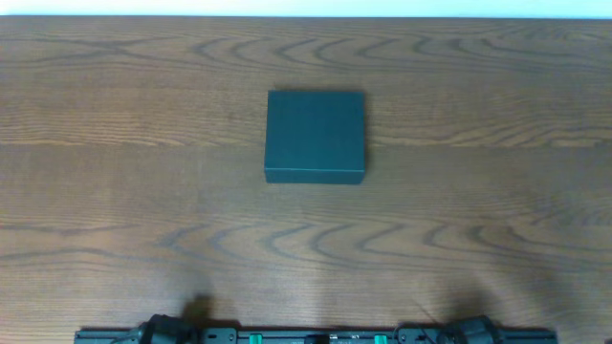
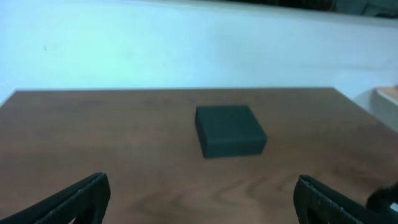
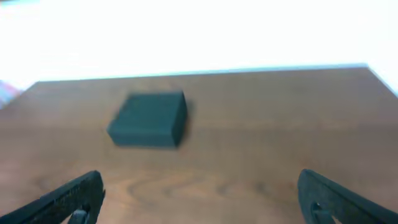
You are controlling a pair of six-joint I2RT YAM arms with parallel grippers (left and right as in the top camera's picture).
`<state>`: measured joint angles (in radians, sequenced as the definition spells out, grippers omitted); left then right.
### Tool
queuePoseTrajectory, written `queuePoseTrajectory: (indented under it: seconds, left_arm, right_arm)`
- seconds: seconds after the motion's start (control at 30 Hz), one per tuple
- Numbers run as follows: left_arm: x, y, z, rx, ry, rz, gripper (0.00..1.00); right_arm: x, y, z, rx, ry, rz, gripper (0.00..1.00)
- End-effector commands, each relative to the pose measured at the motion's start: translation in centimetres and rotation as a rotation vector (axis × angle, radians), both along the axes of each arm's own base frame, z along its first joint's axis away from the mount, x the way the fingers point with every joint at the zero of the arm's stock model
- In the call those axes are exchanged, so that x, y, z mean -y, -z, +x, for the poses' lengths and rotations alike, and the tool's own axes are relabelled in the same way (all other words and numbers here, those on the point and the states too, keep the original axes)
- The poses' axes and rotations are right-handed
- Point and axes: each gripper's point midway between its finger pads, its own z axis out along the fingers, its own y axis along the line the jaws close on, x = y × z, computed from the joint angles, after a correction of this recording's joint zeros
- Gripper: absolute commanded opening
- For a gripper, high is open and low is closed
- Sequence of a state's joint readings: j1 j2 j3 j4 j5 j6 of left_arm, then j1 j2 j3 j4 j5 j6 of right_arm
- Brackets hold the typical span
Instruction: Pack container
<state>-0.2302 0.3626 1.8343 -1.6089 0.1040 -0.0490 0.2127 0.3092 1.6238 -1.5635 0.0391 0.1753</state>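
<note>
Closed box (image 1: 316,136) lies centrally on the table (image 1: 115,201), well ahead of both arms and between them. It is square, so it has no long axis. Left gripper (image 2: 202,196) and right gripper (image 3: 200,190): jaws wide apart, empty. Neither arm appears nearer.

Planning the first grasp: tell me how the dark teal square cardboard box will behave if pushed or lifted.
The dark teal square cardboard box lies flat and low, so a push would probably slide it, not tip it. Crisp edges suggest stiff walls. Its matte surface likely resists slipping.
</note>
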Motion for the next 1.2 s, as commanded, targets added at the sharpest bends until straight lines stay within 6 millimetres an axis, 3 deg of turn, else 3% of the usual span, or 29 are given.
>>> queuePoseTrajectory:
  seconds: [0.0,0.17,0.23,0.33,0.47,0.53,0.63,0.8,0.87,1.0,1.17]
  left_arm:
    - [0.0,3.3,2.7,-0.159,-0.037,0.036,0.96]
    - [1.9,4.0,10.1,-0.137,-0.028,0.034,0.95]
    - [2.7,5.8,13.2,-0.152,-0.023,0.042,0.95]
    - [5.3,8.4,16.9,-0.166,0.07,-0.003,0.95]
    - [6.2,13.9,21.5,-0.22,0.034,-0.069,0.95]
    - [6.2,18.4,23.3,-0.282,-0.006,-0.077,0.95]
    - [6.9,21.2,25.4,-0.261,-0.007,-0.143,0.95]
    - [6.1,20.3,28.6,-0.029,-0.078,-0.217,0.95]
    - [5.3,20.8,29.0,-0.006,-0.13,-0.212,0.96]
    - [4.2,24.2,29.4,-0.056,-0.201,-0.18,0.95]
    - [4.9,27.9,29.1,-0.049,-0.167,-0.254,0.95]
  right_arm:
    - [-0.8,1.9,2.7,-0.034,-0.018,-0.063,0.99]
    - [-3.1,5.0,9.6,-0.064,-0.069,-0.06,0.99]
    - [-5.3,6.2,12.6,-0.035,-0.155,-0.028,0.99]
    - [-6.8,8.2,16.1,-0.007,-0.19,0.037,0.99]
    - [-7.3,12.8,19.7,-0.015,-0.175,0.03,0.99]
    - [-7.6,15.5,21.3,-0.018,-0.175,0.031,0.99]
    - [-7.6,17.7,23.1,0.013,-0.153,0.029,0.99]
    - [-7.7,18.4,25.0,0.118,-0.133,0.075,0.99]
    - [-7.0,19.0,25.6,0.118,-0.089,0.068,0.99]
    - [-4.8,21.3,26.3,0.063,0.043,0.03,0.99]
    - [-4.8,21.0,26.4,0.173,0.066,0.188,0.99]
